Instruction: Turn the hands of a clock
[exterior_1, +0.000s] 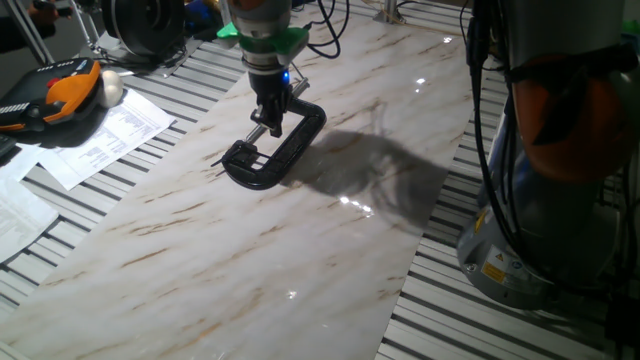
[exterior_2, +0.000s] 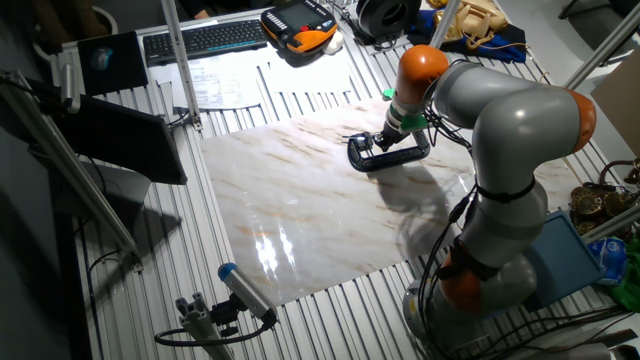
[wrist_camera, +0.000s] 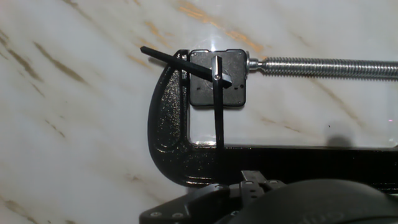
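Jaws: honestly can't tell how far apart they are or if they've got anything, the gripper (exterior_1: 271, 122) is just hanging right over the black C-clamp (exterior_1: 272, 150) on the marble tabletop (exterior_1: 300, 250). From the hand view, the little black clock movement (wrist_camera: 217, 78) is pinched between the clamp's frame and its threaded screw (wrist_camera: 323, 66). One hand (wrist_camera: 218, 102) points straight down, the other hand (wrist_camera: 177, 60) sticks out up-left.
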